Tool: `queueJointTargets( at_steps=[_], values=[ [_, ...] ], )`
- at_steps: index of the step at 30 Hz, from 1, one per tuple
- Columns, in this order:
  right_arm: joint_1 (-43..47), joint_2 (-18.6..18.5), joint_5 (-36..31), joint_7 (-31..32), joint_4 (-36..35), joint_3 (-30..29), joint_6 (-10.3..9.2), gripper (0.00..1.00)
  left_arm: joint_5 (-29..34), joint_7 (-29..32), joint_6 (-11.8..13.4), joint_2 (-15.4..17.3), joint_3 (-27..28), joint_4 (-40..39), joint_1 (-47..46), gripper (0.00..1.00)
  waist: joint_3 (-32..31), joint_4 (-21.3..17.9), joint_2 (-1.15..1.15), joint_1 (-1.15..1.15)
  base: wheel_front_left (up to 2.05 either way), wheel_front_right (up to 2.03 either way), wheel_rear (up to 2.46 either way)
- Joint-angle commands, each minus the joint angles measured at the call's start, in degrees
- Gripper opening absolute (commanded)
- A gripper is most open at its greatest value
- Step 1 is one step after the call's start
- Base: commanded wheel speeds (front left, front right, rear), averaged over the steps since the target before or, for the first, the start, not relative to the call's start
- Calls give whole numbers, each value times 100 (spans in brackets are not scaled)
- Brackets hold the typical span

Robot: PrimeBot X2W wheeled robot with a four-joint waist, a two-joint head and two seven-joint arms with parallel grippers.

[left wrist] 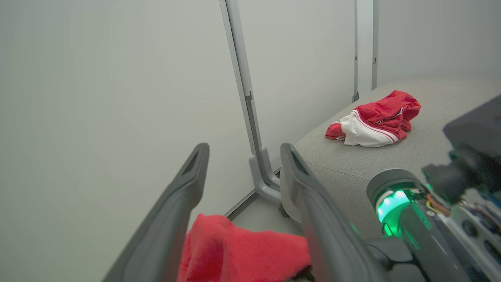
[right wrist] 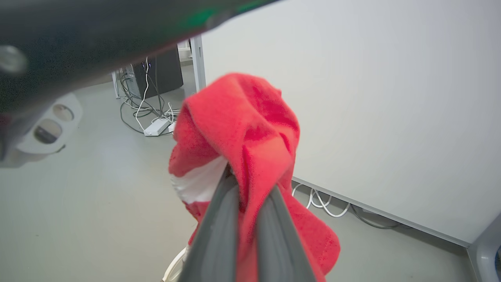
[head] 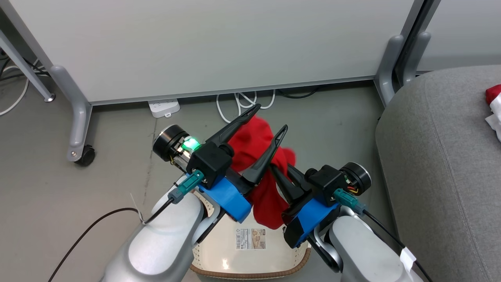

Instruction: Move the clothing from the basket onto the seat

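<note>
A red piece of clothing (head: 254, 143) hangs above the cream basket (head: 250, 272), whose floor bears a paper label. My right gripper (head: 274, 169) is shut on this clothing; in the right wrist view its fingers (right wrist: 219, 219) pinch the red and white cloth (right wrist: 242, 125). My left gripper (head: 270, 117) stands open, fingers spread either side of the same cloth (left wrist: 242, 250), which bunches low between them. A second red and white piece of clothing (left wrist: 373, 117) lies crumpled on the grey seat (left wrist: 391, 160), at the right edge of the head view (head: 494, 103).
A pale partition panel (head: 211, 47) on grey wheeled legs (head: 80, 129) stands behind the basket. A white power strip (head: 164, 107) and looped white cables (head: 242, 102) lie on the floor under it. The seat (head: 430, 164) is to my right.
</note>
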Motion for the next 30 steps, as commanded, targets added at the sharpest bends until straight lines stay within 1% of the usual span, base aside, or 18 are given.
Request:
queueJointTargets(
  at_steps=[1, 11, 14, 22, 30],
  values=[
    [-69, 15, 35, -4, -5, 25, -3, 0, 24, -18, 6, 7, 26, 13, -23, 100, 4, -7, 0, 0, 0, 0, 0],
    [-55, 15, 28, -4, -3, -3, -2, 0, 58, -19, 6, -1, 23, 12, 17, 100, 26, -75, 0, 0, 0, 0, 0],
    [-61, 15, 31, -4, -23, 0, -2, 0, 59, -18, 6, 15, 9, 13, 38, 100, 57, -153, 0, 0, 0, 0, 0],
    [-125, 11, -48, -4, -53, -179, -2, 0, 53, -19, 6, 57, -32, 3, 6, 100, 192, -460, 0, 0, 0, 0, 0],
    [-139, 10, -112, -4, -193, -541, -2, 0, 59, -19, 6, 135, -47, -8, -105, 100, 407, -900, 0, 0, 0, 0, 0]
  ],
)
